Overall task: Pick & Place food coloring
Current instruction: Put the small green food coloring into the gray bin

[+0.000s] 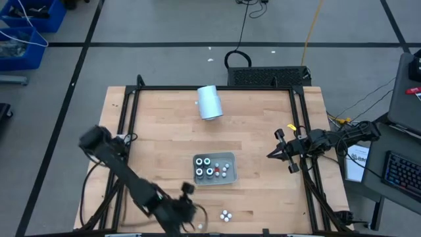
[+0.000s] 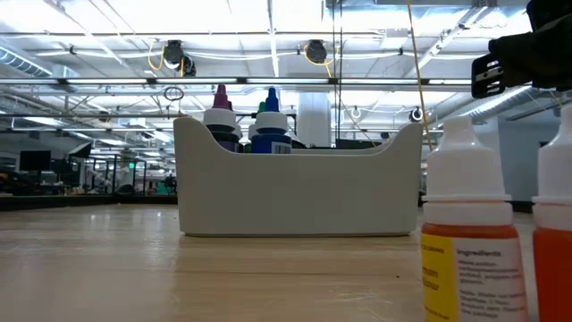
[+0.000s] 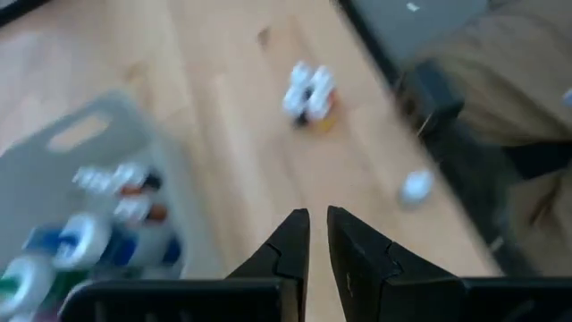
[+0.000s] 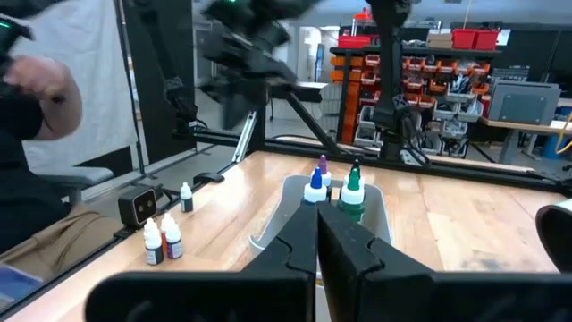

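Most of the food coloring stands in two places. Several bottles are upright in the grey tray [image 1: 229, 158] at mid-table, and about four small white-capped bottles [image 1: 225, 214] stand on their bases on the bare wood near the front edge, two of them shown close up in the low view [image 2: 467, 228]. My left gripper [image 1: 196, 212] hangs over the front of the table, slanting down, just left of the group [image 3: 309, 92]. Its fingers [image 3: 318, 224] are open by a narrow gap with nothing between them. My right gripper [image 1: 270, 155] waits shut at the right edge, pointing level at the tray [image 4: 315, 219].
A pale-blue cylinder [image 1: 209, 102] lies at the far middle of the table. One more small bottle [image 3: 416, 186] stands by the front rail. Black frame rails run along the table's edges. A person [image 4: 36, 98] sits beyond the front side.
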`<control>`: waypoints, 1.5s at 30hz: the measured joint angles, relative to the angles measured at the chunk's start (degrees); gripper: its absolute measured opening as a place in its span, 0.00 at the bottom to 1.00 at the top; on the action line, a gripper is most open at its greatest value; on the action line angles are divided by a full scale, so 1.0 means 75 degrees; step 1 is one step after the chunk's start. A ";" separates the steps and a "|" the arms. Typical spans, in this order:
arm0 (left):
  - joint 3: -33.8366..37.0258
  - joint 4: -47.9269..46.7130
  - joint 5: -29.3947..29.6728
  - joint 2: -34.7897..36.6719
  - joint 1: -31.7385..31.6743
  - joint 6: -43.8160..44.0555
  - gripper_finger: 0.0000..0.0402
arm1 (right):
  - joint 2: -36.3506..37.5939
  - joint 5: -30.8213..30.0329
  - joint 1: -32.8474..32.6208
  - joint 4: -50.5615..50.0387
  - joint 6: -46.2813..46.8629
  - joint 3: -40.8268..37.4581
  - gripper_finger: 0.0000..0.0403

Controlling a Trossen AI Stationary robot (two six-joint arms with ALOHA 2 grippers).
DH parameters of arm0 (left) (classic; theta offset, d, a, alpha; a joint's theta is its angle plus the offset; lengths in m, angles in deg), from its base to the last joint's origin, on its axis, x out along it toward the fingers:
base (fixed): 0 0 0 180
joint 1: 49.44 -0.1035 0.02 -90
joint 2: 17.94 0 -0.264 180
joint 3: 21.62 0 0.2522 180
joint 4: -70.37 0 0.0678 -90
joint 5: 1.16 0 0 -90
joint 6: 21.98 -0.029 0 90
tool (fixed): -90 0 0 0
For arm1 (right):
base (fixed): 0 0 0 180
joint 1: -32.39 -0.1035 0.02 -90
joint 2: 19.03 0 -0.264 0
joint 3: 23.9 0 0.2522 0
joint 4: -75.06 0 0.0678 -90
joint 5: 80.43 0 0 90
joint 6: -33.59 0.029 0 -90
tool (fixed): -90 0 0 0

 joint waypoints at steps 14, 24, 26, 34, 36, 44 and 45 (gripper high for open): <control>-0.3771 -0.2469 -0.2088 -0.3057 -0.0019 0.0198 0.43 | -0.0001 0.0007 0.0000 -0.0042 -0.0011 0.0000 0.00; -0.3748 -0.1888 -0.2773 -0.3568 -0.0367 0.0008 0.59 | -0.0001 0.0003 0.0000 -0.0040 -0.0286 0.0000 0.00; -0.3748 -0.1864 -0.2900 -0.3585 -0.0403 0.0003 0.58 | -0.0001 -0.0002 0.0000 -0.0040 -0.0286 0.0000 0.00; -0.3745 -0.1929 -0.3015 -0.3612 -0.0485 0.0181 0.51 | -0.0001 -0.0013 0.0000 -0.0043 -0.0262 0.0000 0.00; -0.3748 -0.1878 -0.3031 -0.3707 -0.0484 0.0199 0.49 | -0.0001 -0.0016 0.0002 -0.0043 -0.0262 0.0000 0.00; -0.3527 -0.1537 -0.3360 -0.3792 -0.0520 0.0265 0.46 | -0.0064 -0.0017 0.0003 -0.0117 -0.0280 0.0000 0.00; -0.3524 -0.1536 -0.3359 -0.3792 -0.0520 0.0262 0.46 | -0.0074 -0.0018 0.0003 -0.0104 -0.0280 0.0000 0.00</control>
